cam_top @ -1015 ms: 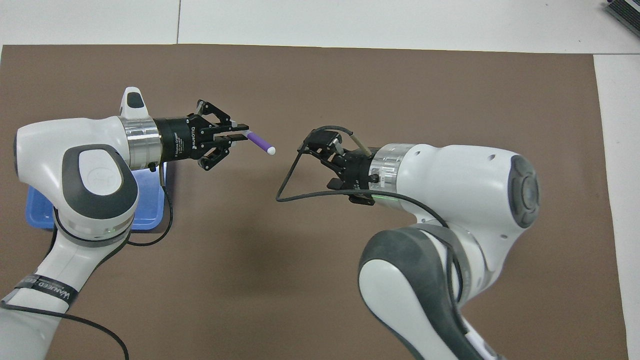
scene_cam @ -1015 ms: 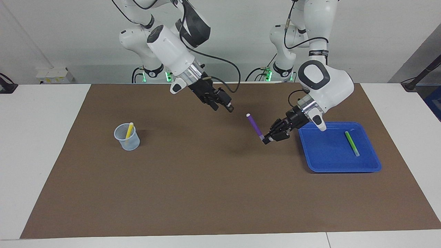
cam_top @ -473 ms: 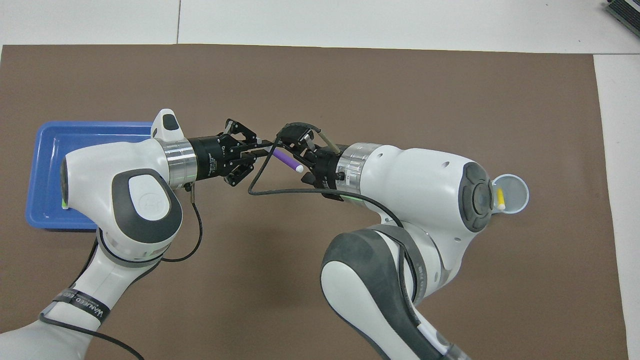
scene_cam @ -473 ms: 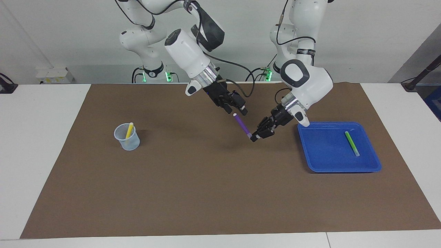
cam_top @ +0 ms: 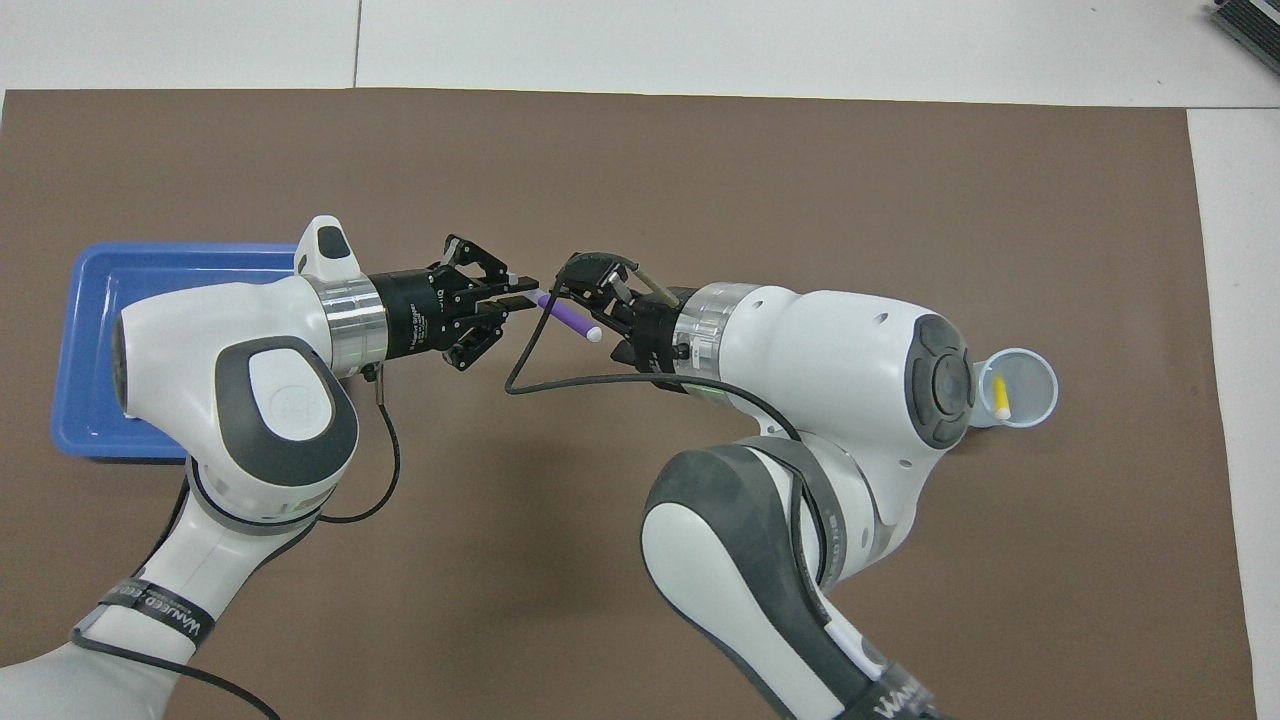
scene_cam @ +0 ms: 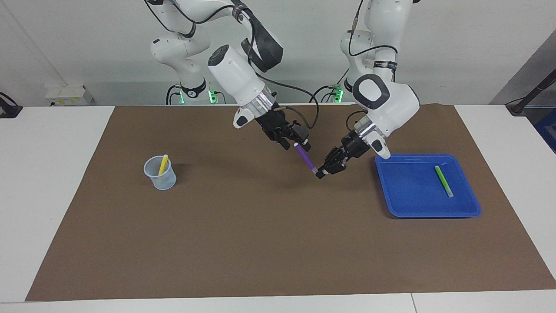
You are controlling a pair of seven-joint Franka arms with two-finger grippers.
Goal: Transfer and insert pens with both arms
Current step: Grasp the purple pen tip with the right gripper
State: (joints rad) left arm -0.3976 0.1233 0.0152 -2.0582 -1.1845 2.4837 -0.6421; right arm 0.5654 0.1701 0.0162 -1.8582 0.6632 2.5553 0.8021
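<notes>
In the facing view, the left arm's black two-finger tool (scene_cam: 322, 173) is pinched tight on the lower end of the slim purple pen (scene_cam: 305, 159), which it holds up in the air over the brown paper mat (scene_cam: 260, 243), between the cup and the tray. The right arm's black tool (scene_cam: 299, 145) has come around the pen's upper, whitish end; its fingers look spread, though whether they already press on the pen I cannot tell from this angle. The handover is, by my reading, at its midpoint. The slim yellow pen (scene_cam: 163, 164) already stands in the small clear plastic cup (scene_cam: 160, 173) toward the right arm's end of the counter, so one of three is done. The slim green pen (scene_cam: 444, 181) lies flat in the shallow blue plastic tray (scene_cam: 428, 211) toward the left arm's end, untouched.

In the overhead view, the left tool (cam_top: 527, 298) and the right tool (cam_top: 592, 310) meet nose to nose over the middle of the mat (cam_top: 700, 170), the purple pen (cam_top: 570, 318) bridging them. The cup (cam_top: 1040, 385) sits partly under the right arm's elbow, near the mat's edge, with the yellow pen (cam_top: 1001, 398) in it. The tray (cam_top: 85, 330) is half covered by the left arm. The mat farther from the robots is bare, giving both arms room to draw apart; a loose black cable (cam_top: 540, 375) hangs close above the pen and could snag.
</notes>
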